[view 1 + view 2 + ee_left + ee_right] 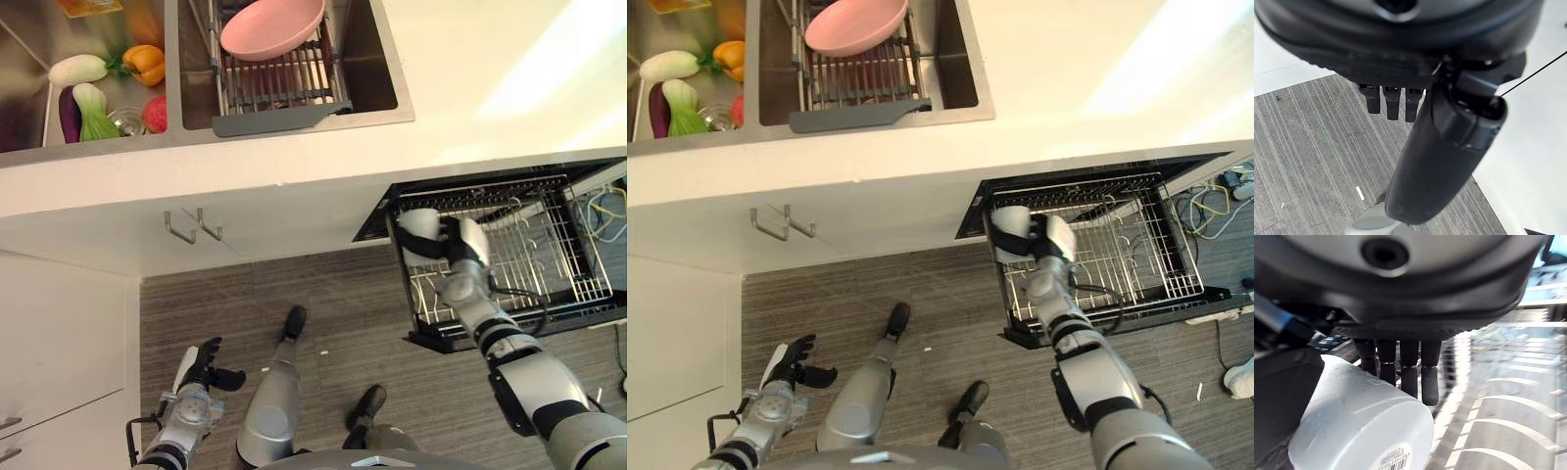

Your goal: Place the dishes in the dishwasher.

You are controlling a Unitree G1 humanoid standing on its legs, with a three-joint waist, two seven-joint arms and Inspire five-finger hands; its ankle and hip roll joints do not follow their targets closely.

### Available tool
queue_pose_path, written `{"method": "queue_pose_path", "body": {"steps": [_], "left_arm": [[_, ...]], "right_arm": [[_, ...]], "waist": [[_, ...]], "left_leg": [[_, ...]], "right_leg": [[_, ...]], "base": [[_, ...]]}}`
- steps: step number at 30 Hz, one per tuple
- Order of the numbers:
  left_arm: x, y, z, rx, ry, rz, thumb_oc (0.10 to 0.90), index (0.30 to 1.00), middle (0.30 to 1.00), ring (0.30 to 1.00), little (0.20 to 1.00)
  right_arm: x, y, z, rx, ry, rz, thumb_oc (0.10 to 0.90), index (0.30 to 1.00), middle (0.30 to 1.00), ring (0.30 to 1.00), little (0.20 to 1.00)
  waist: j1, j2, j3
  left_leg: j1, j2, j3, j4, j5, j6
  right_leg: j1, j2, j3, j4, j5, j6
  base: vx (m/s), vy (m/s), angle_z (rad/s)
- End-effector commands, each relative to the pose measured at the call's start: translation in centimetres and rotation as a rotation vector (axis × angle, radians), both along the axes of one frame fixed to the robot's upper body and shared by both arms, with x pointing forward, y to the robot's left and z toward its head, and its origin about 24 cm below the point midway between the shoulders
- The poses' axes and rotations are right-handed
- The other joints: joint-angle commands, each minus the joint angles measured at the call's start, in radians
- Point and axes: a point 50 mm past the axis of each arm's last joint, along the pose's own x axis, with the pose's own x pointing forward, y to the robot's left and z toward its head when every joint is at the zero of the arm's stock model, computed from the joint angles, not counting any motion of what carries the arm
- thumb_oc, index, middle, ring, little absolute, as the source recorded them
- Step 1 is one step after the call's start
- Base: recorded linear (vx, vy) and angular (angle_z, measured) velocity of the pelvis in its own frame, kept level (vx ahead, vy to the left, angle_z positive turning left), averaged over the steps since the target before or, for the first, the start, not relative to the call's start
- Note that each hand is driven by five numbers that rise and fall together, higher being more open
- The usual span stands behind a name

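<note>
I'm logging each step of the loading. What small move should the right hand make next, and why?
Probably lower and release. The right hand is curled round a white cup over the back-left corner of the pulled-out dishwasher rack, so setting it among the wires looks like the next step.

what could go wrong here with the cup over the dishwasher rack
The right hand holds a white cup over the back left corner of the rack. Released here, it might catch the rack's edge and tip to the floor. It lies sideways in the fingers, so it may roll between the wires. The pink bowl is still in the sink rack.
</note>
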Motion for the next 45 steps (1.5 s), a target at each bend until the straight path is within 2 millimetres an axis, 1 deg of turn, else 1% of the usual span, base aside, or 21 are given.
{"method": "queue_pose_path", "body": {"steps": [1,6,8,10,11,13,15,16,18,21,23,27,28,29,32,34,35,37,40,42,45], "left_arm": [[-1.5,-0.8,-1.1,-0.015,0.042,0.026,0.800,0.900,0.900,0.900,0.900],[-1.7,-1.0,-1.3,-0.020,0.050,0.027,0.800,0.900,0.900,0.900,0.900],[-1.8,-1.0,-1.4,-0.025,0.056,0.036,0.800,0.900,0.900,0.900,0.900],[-1.8,-1.0,-1.4,-0.025,0.056,0.036,0.800,0.900,0.900,0.900,0.900],[-1.9,-1.0,-1.4,-0.023,0.058,0.035,0.800,0.900,0.900,0.900,0.900],[-1.7,-0.8,-1.3,-0.021,0.054,0.029,0.800,0.900,0.900,0.900,0.900],[-1.6,-0.8,-1.3,-0.020,0.054,0.027,0.800,0.900,0.900,0.900,0.900],[-1.6,-0.9,-1.3,-0.024,0.054,0.026,0.800,0.900,0.900,0.900,0.900],[-1.6,-0.9,-1.3,-0.024,0.054,0.026,0.800,0.900,0.900,0.900,0.900],[-1.7,-1.0,-1.4,-0.030,0.055,0.028,0.800,0.900,0.900,0.900,0.900],[-1.7,-1.0,-1.4,-0.030,0.055,0.028,0.800,0.900,0.900,0.900,0.900],[-1.9,-1.0,-1.4,-0.028,0.058,0.046,0.800,0.900,0.900,0.900,0.900],[-1.9,-1.0,-1.4,-0.027,0.058,0.052,0.800,0.900,0.900,0.900,0.900],[-2.1,-0.8,-1.5,-0.027,0.061,0.068,0.800,0.900,0.900,0.900,0.900],[-2.4,-0.6,-1.5,-0.025,0.065,0.095,0.800,0.900,0.900,0.900,0.900],[-2.4,-0.6,-1.5,-0.025,0.065,0.094,0.800,0.900,0.900,0.900,0.900],[-2.8,-0.6,-1.7,-0.029,0.075,0.110,0.800,0.900,0.900,0.900,0.900],[-3.3,-0.5,-1.9,-0.034,0.092,0.121,0.800,0.900,0.900,0.900,0.900],[-4.9,-0.5,-2.7,-0.050,0.168,0.144,0.800,0.900,0.900,0.900,0.900],[-6.6,-0.7,-3.5,-0.072,0.248,0.160,0.800,0.900,0.900,0.900,0.900],[-9.3,-1.4,-4.8,-0.113,0.398,0.186,0.800,0.900,0.900,0.900,0.900]], "right_arm": [[-7.3,-9.4,-1.4,-0.182,0.171,-0.341,0.400,0.300,0.300,0.300,0.300],[-7.6,-9.3,-1.7,-0.183,0.179,-0.343,0.400,0.300,0.300,0.300,0.300],[-7.8,-8.6,-2.5,-0.180,0.214,-0.283,0.400,0.300,0.300,0.300,0.300],[-7.8,-8.6,-2.5,-0.180,0.214,-0.283,0.400,0.300,0.300,0.300,0.300],[-7.6,-8.2,-2.7,-0.177,0.222,-0.255,0.400,0.300,0.300,0.300,0.300],[-6.2,-6.2,-3.0,-0.162,0.227,-0.129,0.400,0.300,0.300,0.300,0.300],[-5.9,-5.7,-3.0,-0.153,0.221,-0.112,0.408,0.312,0.312,0.312,0.312],[-5.3,-5.0,-2.9,-0.136,0.206,-0.097,0.800,0.900,0.900,0.900,0.900],[-5.3,-5.0,-2.9,-0.136,0.206,-0.097,0.800,0.900,0.900,0.900,0.900],[-3.7,-3.5,-2.2,-0.101,0.139,-0.063,0.800,0.900,0.900,0.900,0.900],[-3.7,-3.4,-2.2,-0.101,0.139,-0.063,0.800,0.900,0.900,0.900,0.900],[-2.3,-2.4,-0.7,-0.043,-0.005,-0.064,0.800,0.900,0.900,0.900,0.900],[-2.0,-2.2,-0.3,-0.012,-0.054,-0.078,0.800,0.900,0.900,0.900,0.900],[-1.7,-1.8,0.7,0.024,-0.143,-0.081,0.800,0.900,0.900,0.900,0.900],[-1.7,-1.4,2.2,0.081,-0.285,-0.085,0.800,0.900,0.900,0.900,0.900],[-1.7,-1.4,2.1,0.081,-0.285,-0.086,0.800,0.900,0.900,0.900,0.900],[-2.1,-1.1,2.9,0.104,-0.360,-0.070,0.800,0.900,0.900,0.900,0.900],[-2.4,-1.0,3.9,0.133,-0.434,-0.053,0.800,0.900,0.900,0.900,0.900],[-3.5,-0.4,5.5,0.177,-0.534,0.013,0.800,0.900,0.900,0.900,0.900],[-4.1,0.0,6.4,0.201,-0.578,0.062,0.800,0.900,0.900,0.900,0.900],[-4.7,1.2,7.8,0.270,-0.641,0.150,0.800,0.900,0.900,0.900,0.900]], "waist": [[-0.034,0.060,-0.004],[-0.043,0.066,-0.005],[-0.052,0.067,-0.006],[-0.052,0.067,-0.006],[-0.054,0.067,-0.006],[-0.057,0.066,-0.002],[-0.056,0.067,-0.002],[-0.056,0.069,-0.002],[-0.056,0.068,-0.002],[-0.059,0.072,-0.006],[-0.059,0.072,-0.006],[-0.069,0.069,-0.009],[-0.072,0.067,-0.010],[-0.079,0.064,-0.012],[-0.089,0.061,-0.018],[-0.089,0.060,-0.021],[-0.096,0.058,-0.025],[-0.102,0.056,-0.041],[-0.120,0.053,-0.080],[-0.135,0.056,-0.109],[-0.163,0.065,-0.152]], "left_leg": [[0.034,0.029,0.033,0.003,-0.088,-0.020],[0.037,0.029,0.040,0.003,-0.089,-0.020],[0.042,0.031,0.045,0.003,-0.090,-0.019],[0.042,0.031,0.045,0.003,-0.090,-0.019],[0.042,0.032,0.046,0.003,-0.090,-0.019],[0.046,0.034,0.050,0.003,-0.089,-0.019],[0.046,0.035,0.050,0.003,-0.089,-0.018],[0.047,0.035,0.050,0.003,-0.089,-0.018],[0.048,0.035,0.051,0.003,-0.089,-0.018],[0.049,0.035,0.050,0.003,-0.090,-0.017],[0.049,0.035,0.050,0.003,-0.090,-0.017],[0.057,0.036,0.057,0.003,-0.097,-0.015],[0.061,0.037,0.059,0.003,-0.099,-0.015],[0.067,0.039,0.064,0.004,-0.104,-0.014],[0.084,0.045,0.073,0.013,-0.115,-0.011],[0.080,0.044,0.072,0.012,-0.111,-0.010],[0.099,0.048,0.079,0.018,-0.124,-0.009],[0.116,0.052,0.086,0.020,-0.129,-0.006],[0.159,0.059,0.099,0.018,-0.142,-0.005],[0.190,0.067,0.110,0.014,-0.147,-0.006],[0.230,0.078,0.122,0.009,-0.152,-0.010]], "right_leg": [[-0.059,-0.020,0.029,0.036,0.023,0.022],[-0.061,-0.022,0.033,0.037,0.024,0.022],[-0.063,-0.021,0.040,0.039,0.023,0.020],[-0.063,-0.021,0.040,0.039,0.023,0.020],[-0.064,-0.021,0.041,0.040,0.023,0.020],[-0.069,-0.020,0.051,0.041,0.024,0.016],[-0.069,-0.019,0.052,0.041,0.024,0.016],[-0.068,-0.018,0.055,0.039,0.024,0.015],[-0.068,-0.018,0.055,0.039,0.024,0.015],[-0.069,-0.015,0.060,0.039,0.021,0.012],[-0.069,-0.015,0.060,0.039,0.021,0.012],[-0.067,-0.016,0.065,0.042,0.018,0.013],[-0.066,-0.015,0.068,0.045,0.016,0.012],[-0.063,-0.016,0.072,0.048,0.014,0.012],[-0.057,-0.015,0.081,0.056,0.006,0.011],[-0.060,-0.015,0.080,0.055,0.009,0.011],[-0.047,-0.013,0.089,0.057,0.000,0.009],[-0.036,-0.012,0.096,0.056,-0.003,0.008],[-0.004,-0.004,0.107,0.050,-0.015,0.003],[0.020,0.004,0.111,0.045,-0.024,-0.002],[0.049,0.019,0.126,0.036,-0.037,-0.009]], "base": [[0.00,0.000,0.00],[0.00,0.007,-0.10],[0.00,0.000,0.00],[0.00,0.000,0.00],[0.01,-0.027,-0.05],[0.01,-0.035,-0.07],[0.00,-0.011,-0.12],[0.00,0.000,-0.10],[0.00,0.001,-0.06],[0.00,0.004,-0.04],[0.00,0.000,0.00],[0.00,0.001,-0.01],[0.00,0.000,0.00],[0.00,0.000,0.00],[0.00,-0.001,-0.05],[0.00,-0.002,-0.08],[0.01,-0.008,-0.20],[0.03,-0.018,-0.19],[0.09,-0.025,-0.19],[0.09,-0.029,-0.27],[0.07,-0.041,-0.17]]}}
